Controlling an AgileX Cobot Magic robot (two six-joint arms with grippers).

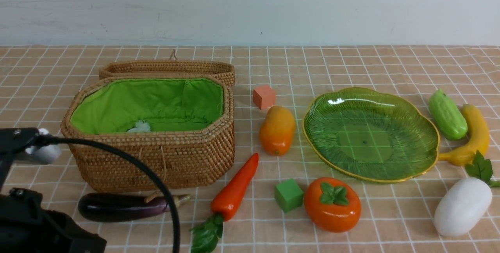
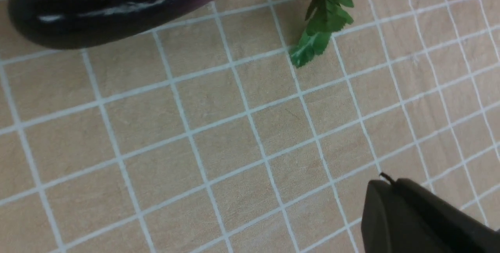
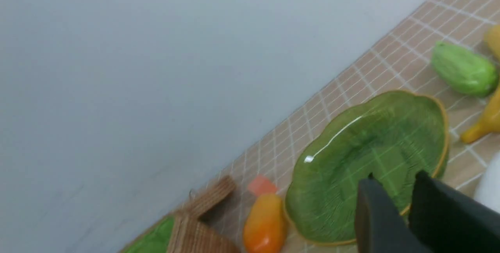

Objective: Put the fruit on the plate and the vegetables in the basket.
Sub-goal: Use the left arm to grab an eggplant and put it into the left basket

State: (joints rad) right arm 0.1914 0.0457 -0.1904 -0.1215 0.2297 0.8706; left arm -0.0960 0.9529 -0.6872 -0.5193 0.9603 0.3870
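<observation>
Eggplant partly behind a black cable; carrot cropped in the left wrist view.

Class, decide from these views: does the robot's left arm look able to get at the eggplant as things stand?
Probably yes. The eggplant lies on the tablecloth just in front of the basket, on the side of the left arm, with only bare cloth between them.

Bright, even light is casting soft shadows. Glare is streaking the plate toward eleven o'clock. The right wrist view is looking blurred.
</observation>
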